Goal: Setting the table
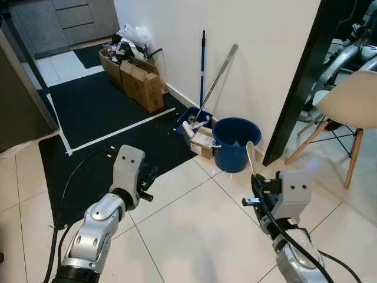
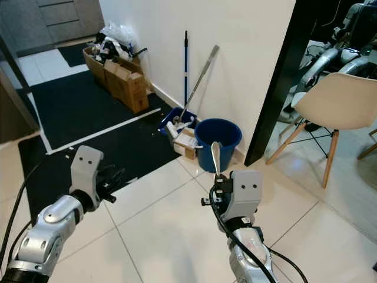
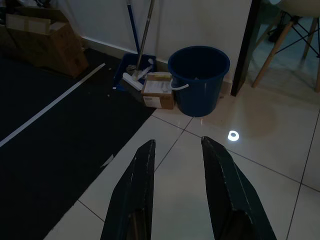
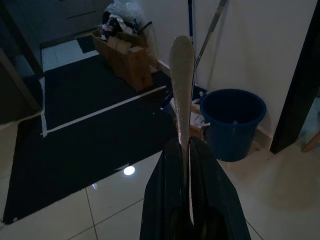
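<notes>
Silvery and thin, a piece of cutlery stands up from between the black fingers of the right gripper, which are pinched shut on its lower end; the light in the right wrist view is poor, so whether it is a spoon or a butter knife is hard to say, though the rounded tip suggests a spoon handle. The left gripper hangs over the pale floor tiles with its two fingers apart and nothing between them.

No dining table can be seen from here, so the utensil has yet to be carried to wherever it will be laid. The hold looks slim: only the bottom of the utensil is clamped, and most of its length sticks out free. A jolt while walking could let it pivot or slip out onto the hard tiles.

Farther ahead, a blue bucket sits against the white wall, with a small cardboard box touching its side and a blue dustpan with two long handles leaning above it. Beyond the black mat, open cardboard boxes line the wall. To the right, a pale chair on wooden legs stands past the dark door frame. Any turn toward the chair side brings the protruding tip near that frame, where a knock could dislodge it.
</notes>
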`<state>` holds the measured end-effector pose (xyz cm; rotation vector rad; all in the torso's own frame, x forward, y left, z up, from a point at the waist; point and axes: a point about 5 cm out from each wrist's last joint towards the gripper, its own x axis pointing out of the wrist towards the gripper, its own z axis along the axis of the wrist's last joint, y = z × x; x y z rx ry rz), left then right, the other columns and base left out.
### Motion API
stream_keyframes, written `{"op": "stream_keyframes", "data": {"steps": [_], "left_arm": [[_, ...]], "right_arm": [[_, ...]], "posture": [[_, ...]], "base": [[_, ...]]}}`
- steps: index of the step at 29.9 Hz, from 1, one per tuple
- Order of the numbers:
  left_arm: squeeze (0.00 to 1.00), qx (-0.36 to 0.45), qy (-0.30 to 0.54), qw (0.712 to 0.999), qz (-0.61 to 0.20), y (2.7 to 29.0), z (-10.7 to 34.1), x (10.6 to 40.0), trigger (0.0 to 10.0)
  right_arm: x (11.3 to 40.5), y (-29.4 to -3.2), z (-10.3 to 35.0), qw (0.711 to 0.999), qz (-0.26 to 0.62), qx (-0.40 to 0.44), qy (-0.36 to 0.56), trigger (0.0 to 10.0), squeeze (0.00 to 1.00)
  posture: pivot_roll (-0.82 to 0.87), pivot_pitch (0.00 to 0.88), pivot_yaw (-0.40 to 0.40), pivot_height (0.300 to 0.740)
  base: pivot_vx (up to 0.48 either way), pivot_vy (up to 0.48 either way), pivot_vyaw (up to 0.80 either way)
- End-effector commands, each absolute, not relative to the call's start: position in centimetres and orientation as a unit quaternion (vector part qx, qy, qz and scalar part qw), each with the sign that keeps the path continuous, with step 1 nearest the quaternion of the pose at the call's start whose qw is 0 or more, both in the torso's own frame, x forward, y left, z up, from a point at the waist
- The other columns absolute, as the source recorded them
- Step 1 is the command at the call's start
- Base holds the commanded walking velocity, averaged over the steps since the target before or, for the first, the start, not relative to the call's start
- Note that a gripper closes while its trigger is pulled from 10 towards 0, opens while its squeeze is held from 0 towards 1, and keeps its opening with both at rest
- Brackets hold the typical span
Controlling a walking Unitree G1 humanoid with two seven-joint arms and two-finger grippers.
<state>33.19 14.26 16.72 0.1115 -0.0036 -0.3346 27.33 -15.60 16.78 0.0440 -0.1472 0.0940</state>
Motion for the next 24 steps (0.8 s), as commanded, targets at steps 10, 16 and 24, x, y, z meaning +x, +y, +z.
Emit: {"op": "stream_keyframes", "data": {"steps": [10,16,24], "left_arm": [[0.00,0.059,0.001,0.984,-0.165,14.16,16.62,33.22,10.0],[0.00,0.058,0.000,0.984,-0.167,14.01,16.68,33.34,10.0],[0.00,0.053,0.000,0.985,-0.166,13.86,16.65,33.49,10.0]], "right_arm": [[26.87,-15.64,16.84,0.996,0.042,0.023,-0.077,10.0,0.00],[26.83,-15.69,16.82,0.996,0.040,0.023,-0.077,10.0,0.00],[26.69,-15.86,16.90,0.996,0.036,0.020,-0.077,10.0,0.00]], "posture": [[-0.13,0.132,0.173,0.740],[-0.13,0.135,0.174,0.740],[-0.15,0.128,0.173,0.740]], "base": [[0.000,0.000,0.00],[0.000,0.000,0.00],[0.000,0.000,0.00]]}}
